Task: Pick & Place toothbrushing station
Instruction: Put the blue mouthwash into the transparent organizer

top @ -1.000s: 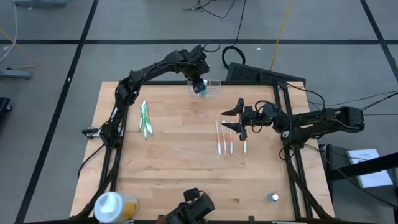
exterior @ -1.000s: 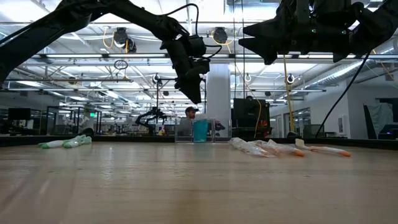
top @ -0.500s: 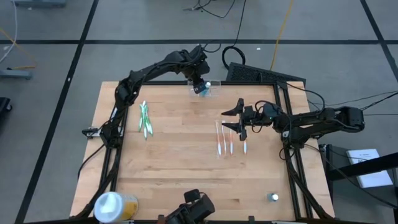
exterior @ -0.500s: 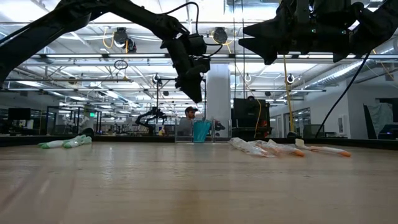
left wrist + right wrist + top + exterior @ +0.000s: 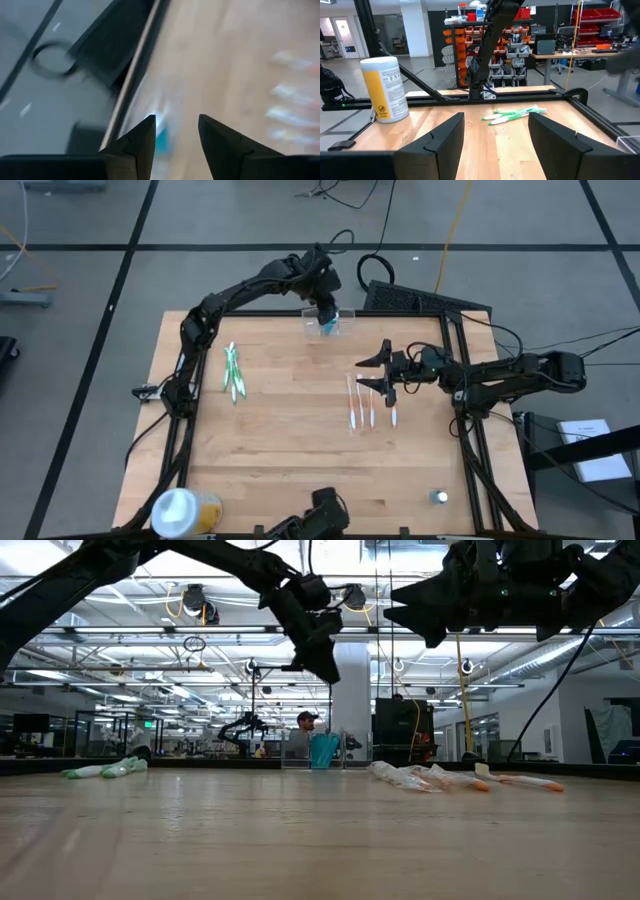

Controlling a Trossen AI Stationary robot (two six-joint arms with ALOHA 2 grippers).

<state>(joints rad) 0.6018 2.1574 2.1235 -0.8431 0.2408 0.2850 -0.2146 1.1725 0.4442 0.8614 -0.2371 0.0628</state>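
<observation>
The toothbrushing station (image 5: 337, 324), a small clear holder with a teal cup (image 5: 322, 750) in it, stands on its base at the table's far edge. My left gripper (image 5: 325, 312) hangs open just above it, slanting down, clear of it in the low view (image 5: 325, 673). In the blurred left wrist view the teal cup (image 5: 161, 136) shows below the open fingers (image 5: 175, 120). My right gripper (image 5: 372, 370) waits open and level at the right, above the white toothbrushes (image 5: 362, 404). Its wrist view (image 5: 495, 117) shows nothing between the fingers.
Green toothbrushes (image 5: 232, 372) lie at the table's left. A white-and-yellow tub (image 5: 180, 511) stands at the near left corner, and a small object (image 5: 438, 497) sits near the right front. A dark mat (image 5: 400, 298) lies beyond the far edge, behind the holder.
My left gripper has risen from just over the teal cup and tipped to point less steeply down. Its fingers keep the same gap. The holder and the cup stay where they were.
</observation>
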